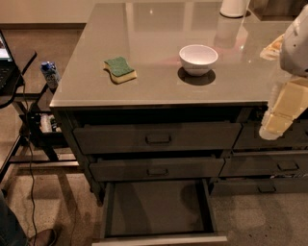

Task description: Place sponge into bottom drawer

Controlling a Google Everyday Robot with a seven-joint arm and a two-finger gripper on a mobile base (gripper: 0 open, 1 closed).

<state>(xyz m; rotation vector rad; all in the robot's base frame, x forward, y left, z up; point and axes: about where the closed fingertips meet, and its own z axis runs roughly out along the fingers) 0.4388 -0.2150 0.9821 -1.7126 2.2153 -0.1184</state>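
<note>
The sponge (120, 69), green on top with yellow foam below, lies flat on the grey countertop (159, 33), left of centre. Below, the bottom drawer (111, 211) stands pulled out, its dark flat inside bare and its pale front rim at the lower edge of the view. My gripper (278, 120) hangs at the far right, past the counter's front edge and in front of the right column of drawers. It is pale and cream-coloured, well away from the sponge and above the level of the open drawer. Nothing shows in it.
A white bowl (198, 59) sits on the counter right of the sponge. A white container (234, 7) stands at the back. Two shut handled drawers (158, 138) lie above the open one. A small bottle (49, 74) and a side table with cables stand on the left.
</note>
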